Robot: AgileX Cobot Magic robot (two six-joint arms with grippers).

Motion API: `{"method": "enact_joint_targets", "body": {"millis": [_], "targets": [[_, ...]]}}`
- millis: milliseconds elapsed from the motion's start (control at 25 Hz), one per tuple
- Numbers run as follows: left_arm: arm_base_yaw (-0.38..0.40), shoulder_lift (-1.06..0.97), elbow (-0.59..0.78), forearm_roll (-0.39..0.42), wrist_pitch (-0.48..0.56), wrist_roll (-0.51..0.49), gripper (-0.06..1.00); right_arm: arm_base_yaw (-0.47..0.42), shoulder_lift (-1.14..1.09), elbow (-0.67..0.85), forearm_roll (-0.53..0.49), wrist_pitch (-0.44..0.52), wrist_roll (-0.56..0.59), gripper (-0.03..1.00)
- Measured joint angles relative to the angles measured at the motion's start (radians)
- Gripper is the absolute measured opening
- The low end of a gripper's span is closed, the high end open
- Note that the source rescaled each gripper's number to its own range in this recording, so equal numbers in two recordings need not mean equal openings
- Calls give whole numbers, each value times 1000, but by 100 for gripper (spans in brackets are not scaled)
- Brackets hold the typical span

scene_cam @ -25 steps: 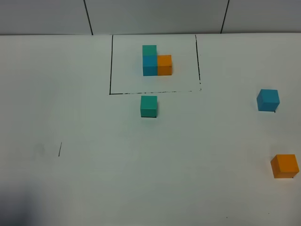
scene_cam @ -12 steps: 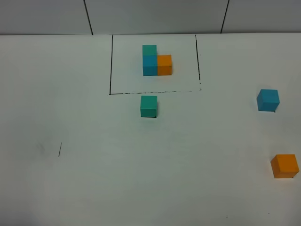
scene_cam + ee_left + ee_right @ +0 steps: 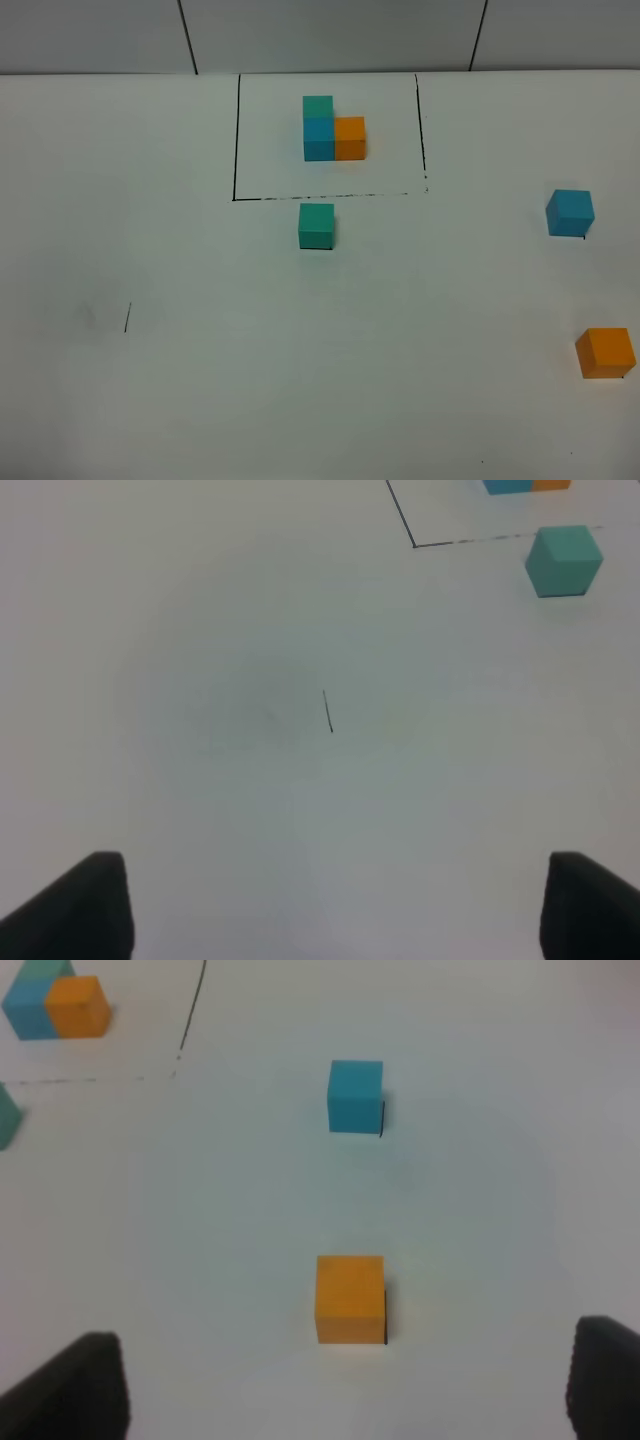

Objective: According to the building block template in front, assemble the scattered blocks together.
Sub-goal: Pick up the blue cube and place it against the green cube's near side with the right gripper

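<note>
The building block template (image 3: 333,130) is an L of teal-green, blue and orange cubes inside a black drawn rectangle at the back middle. The scattered teal-green cube (image 3: 316,226) sits just in front of the frame's front line. The scattered blue cube (image 3: 570,212) and orange cube (image 3: 605,353) sit far right. Neither gripper shows in the exterior view. My left gripper (image 3: 330,910) is open and empty, with the teal-green cube (image 3: 563,560) far ahead. My right gripper (image 3: 345,1390) is open and empty, just short of the orange cube (image 3: 350,1298), with the blue cube (image 3: 355,1095) beyond.
The white table (image 3: 300,380) bears a short black pen mark (image 3: 127,317) at the left, also in the left wrist view (image 3: 327,711). A grey panelled wall (image 3: 330,35) runs along the table's far edge.
A dark blur at the lower left corner of the exterior view one second ago is gone. The cubes have not moved.
</note>
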Motion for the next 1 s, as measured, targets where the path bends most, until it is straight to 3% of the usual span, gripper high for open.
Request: {"method": "enact_joint_targets", "body": {"millis": [640, 1000], "targets": [[0, 1, 1, 0, -1, 1, 42, 0, 0, 0, 0, 0, 1, 77], [0, 1, 1, 0, -2, 1, 37, 0, 0, 0, 0, 0, 1, 77]]}}
